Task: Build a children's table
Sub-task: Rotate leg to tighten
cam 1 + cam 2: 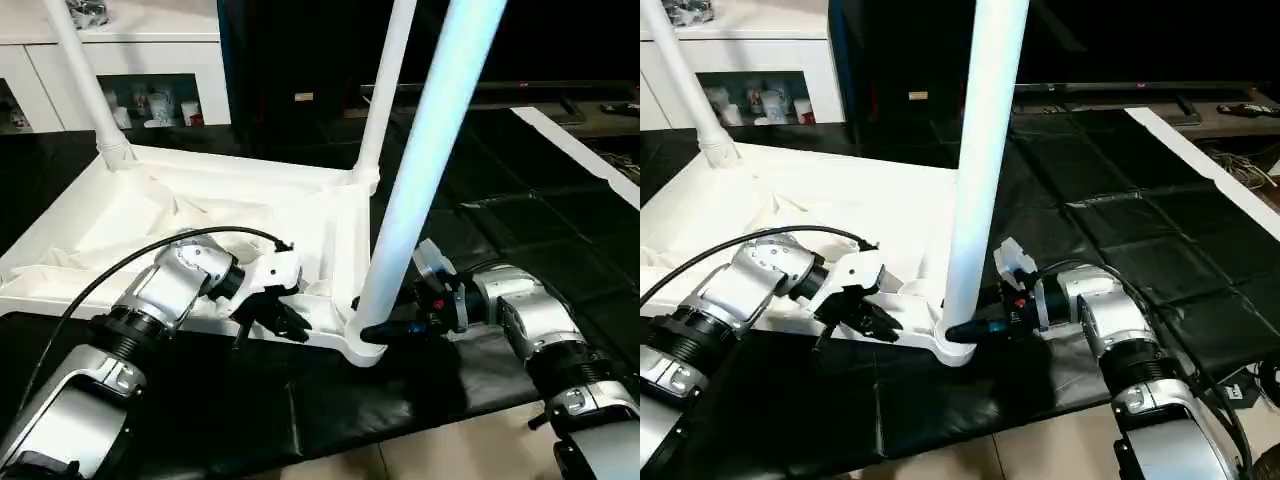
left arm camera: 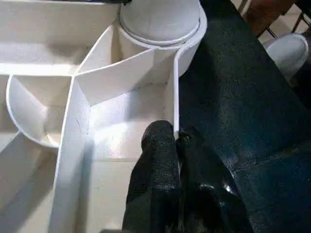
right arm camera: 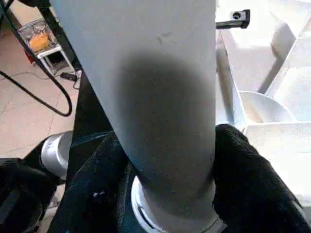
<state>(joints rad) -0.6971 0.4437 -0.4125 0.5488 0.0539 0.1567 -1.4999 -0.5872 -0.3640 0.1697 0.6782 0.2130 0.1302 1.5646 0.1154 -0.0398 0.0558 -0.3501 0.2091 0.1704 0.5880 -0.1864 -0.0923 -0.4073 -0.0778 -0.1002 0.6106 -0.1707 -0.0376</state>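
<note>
White plastic is what you are working: the children's table (image 1: pixel 200 215) lies upside down on the black mat (image 1: pixel 400 400), ribbed underside up. Nearest you, your left end effector (image 2: pixel 176 141) is pinched shut on the thin near rim of the top, one finger on each side of the wall. Just beside it at the near corner, your right end effector (image 3: pixel 167 160) has its black fingers (image 3: pixel 248 179) wrapped on both sides of the near leg (image 1: pixel 420 170) low down, touching it right above the socket (image 1: pixel 362 345); I judge that a grip on the leg.

That leg stands upright in its socket. Further back, two more legs (image 1: pixel 385 85) rise from the far corners, one at the far left (image 1: pixel 85 85).

So three legs look seated. From what you can see, the fourth corner is out of frame, so one leg may remain, then turning the table upright. Beyond stands a white cabinet (image 1: pixel 120 60).
</note>
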